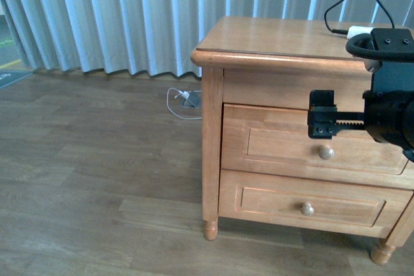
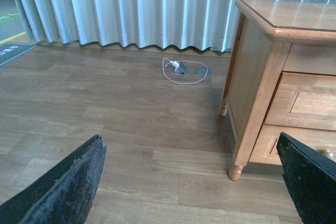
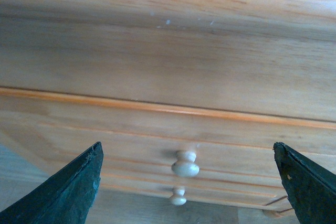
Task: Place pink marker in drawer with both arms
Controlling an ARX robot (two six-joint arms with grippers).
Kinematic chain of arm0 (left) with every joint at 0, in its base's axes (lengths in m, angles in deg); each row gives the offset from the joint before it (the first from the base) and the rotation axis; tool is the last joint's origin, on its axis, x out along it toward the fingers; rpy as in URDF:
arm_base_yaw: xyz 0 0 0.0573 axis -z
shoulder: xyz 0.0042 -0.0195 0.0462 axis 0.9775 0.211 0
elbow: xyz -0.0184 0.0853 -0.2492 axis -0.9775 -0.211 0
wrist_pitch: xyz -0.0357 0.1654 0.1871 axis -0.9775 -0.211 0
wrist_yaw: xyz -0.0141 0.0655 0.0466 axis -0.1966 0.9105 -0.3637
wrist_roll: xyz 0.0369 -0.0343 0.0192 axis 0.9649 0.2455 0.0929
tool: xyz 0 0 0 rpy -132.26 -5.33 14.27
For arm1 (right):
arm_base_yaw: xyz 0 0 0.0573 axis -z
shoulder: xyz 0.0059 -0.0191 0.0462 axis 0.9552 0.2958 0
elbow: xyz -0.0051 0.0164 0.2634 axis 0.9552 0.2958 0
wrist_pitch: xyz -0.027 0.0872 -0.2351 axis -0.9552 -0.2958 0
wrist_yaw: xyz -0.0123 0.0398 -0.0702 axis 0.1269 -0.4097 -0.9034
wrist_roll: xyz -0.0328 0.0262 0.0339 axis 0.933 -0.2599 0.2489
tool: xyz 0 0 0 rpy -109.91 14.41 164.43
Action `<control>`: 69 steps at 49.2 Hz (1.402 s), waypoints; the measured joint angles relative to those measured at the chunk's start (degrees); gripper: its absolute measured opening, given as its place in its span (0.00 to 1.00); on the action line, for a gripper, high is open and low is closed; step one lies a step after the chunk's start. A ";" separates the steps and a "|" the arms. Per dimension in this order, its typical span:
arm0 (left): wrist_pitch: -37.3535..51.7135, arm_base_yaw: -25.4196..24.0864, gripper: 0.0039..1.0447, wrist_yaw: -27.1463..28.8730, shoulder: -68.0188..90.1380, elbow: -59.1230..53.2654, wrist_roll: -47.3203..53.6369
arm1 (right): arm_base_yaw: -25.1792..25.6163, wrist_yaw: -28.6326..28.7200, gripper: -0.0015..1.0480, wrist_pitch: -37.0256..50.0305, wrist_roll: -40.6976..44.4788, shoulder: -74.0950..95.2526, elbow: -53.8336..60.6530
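The drawer (image 1: 278, 143) is the upper one of a light-wood nightstand and is shut, with a round knob (image 1: 326, 153). My right gripper (image 1: 321, 116) hangs open in front of the drawer's upper edge, just above and left of the knob. In the right wrist view the knob (image 3: 185, 164) sits between the spread fingers (image 3: 68, 192), and the drawer front (image 3: 121, 129) fills the picture. My left gripper (image 2: 191, 192) is open over the floor, left of the nightstand's front leg (image 2: 236, 171). The pink marker is out of view.
A white charger block (image 1: 358, 31) with a black cable lies on the nightstand top (image 1: 272, 37). Below is the shallower lower drawer with its knob (image 1: 307, 209). A white cable and a floor socket (image 2: 184, 69) lie near the curtain (image 1: 116, 11). Wood floor spreads to the left.
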 joint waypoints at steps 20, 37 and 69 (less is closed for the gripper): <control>0.00 0.00 0.95 0.02 0.00 0.00 0.00 | 2.19 9.66 0.92 -21.18 -0.24 -39.15 18.73; 0.00 0.00 0.95 0.00 0.00 0.00 0.00 | 5.81 14.88 0.92 -45.59 -0.81 -73.50 22.43; -0.02 0.00 0.95 0.02 0.00 0.00 0.00 | 9.55 8.39 0.01 -22.21 3.93 -86.53 43.06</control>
